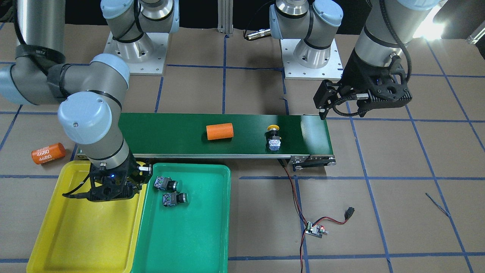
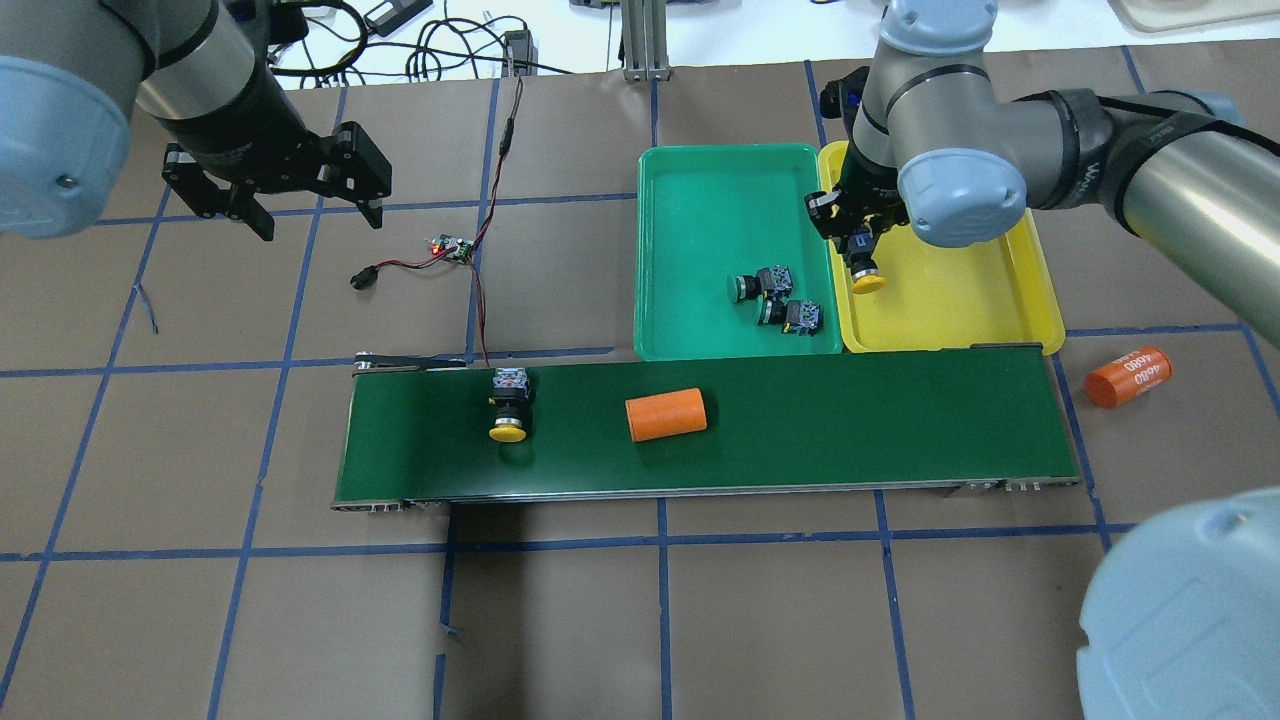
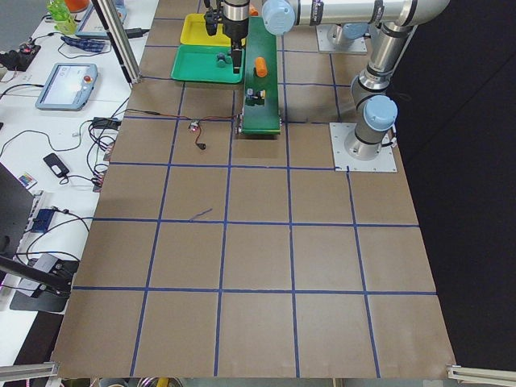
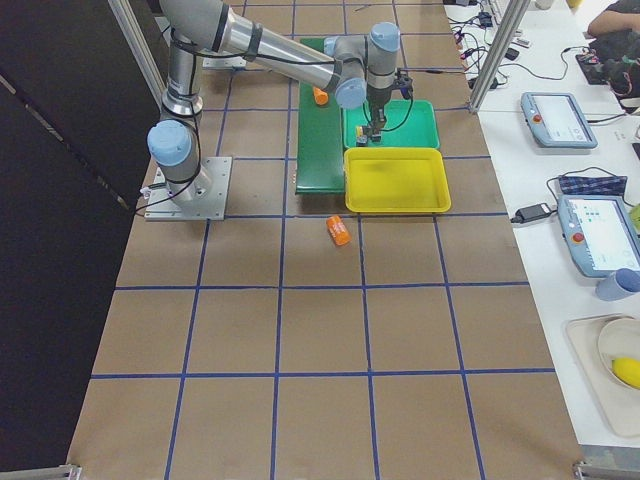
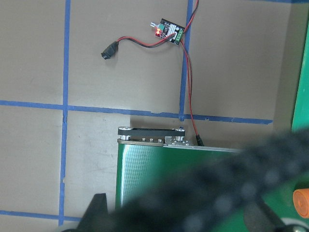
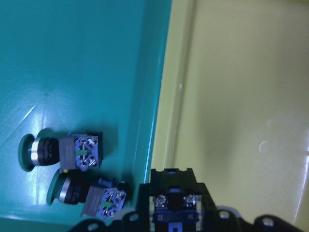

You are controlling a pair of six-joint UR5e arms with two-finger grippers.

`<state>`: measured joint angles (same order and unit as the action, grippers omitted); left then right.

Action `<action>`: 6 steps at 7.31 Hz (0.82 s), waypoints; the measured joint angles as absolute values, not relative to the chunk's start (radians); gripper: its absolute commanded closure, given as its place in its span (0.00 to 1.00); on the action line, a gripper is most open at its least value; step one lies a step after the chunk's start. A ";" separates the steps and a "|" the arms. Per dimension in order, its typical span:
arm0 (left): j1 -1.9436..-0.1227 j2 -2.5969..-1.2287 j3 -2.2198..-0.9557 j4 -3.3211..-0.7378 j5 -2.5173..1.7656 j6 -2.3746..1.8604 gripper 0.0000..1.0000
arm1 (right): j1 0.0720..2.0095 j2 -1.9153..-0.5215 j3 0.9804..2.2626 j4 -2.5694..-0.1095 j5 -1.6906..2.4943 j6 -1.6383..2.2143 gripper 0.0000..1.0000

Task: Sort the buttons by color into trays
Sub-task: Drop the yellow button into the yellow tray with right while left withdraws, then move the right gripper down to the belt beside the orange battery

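Right gripper (image 2: 862,255) above yellow tray (image 2: 960,300), toward desk's right edge.
Jaws clamped on yellow-capped button (image 2: 868,282); left gripper (image 2: 318,220) jaws apart.

The belt (image 2: 850,420) ran along the middle of the surface (image 2: 600,620). Against its far side, toward the right edge, sat the inner tray (image 2: 700,220), holding two buttons (image 2: 765,287), and beside it the outer tray (image 2: 960,300), a third button (image 2: 866,275) over it. On the belt lay a fourth button (image 2: 509,400), left, and a cylinder (image 2: 666,414), centre; another cylinder (image 2: 1128,375) lay off its right end.
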<state>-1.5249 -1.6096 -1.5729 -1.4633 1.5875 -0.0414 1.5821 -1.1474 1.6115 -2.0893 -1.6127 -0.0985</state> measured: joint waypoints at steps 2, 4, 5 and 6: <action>-1.525 -1.626 -1.543 -1.471 1.590 -0.041 0.00 | 1.559 -1.075 1.574 -2.104 -1.622 -0.101 0.00; -1.515 -1.621 -1.538 -1.508 1.590 -0.040 0.00 | 1.556 -1.067 1.571 -2.120 -1.624 -0.101 0.00; -1.499 -1.616 -1.535 -1.523 1.580 -0.040 0.00 | 1.556 -1.087 1.575 -2.098 -1.623 -0.101 0.00; -1.491 -1.605 -1.540 -1.533 1.569 -0.040 0.00 | 1.556 -1.128 1.583 -2.045 -1.619 -0.105 0.00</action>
<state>-1.4908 -1.6051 -1.5403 -1.5332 1.5689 -0.0399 1.5562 -1.1281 1.5827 -2.0450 -1.6193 -0.1053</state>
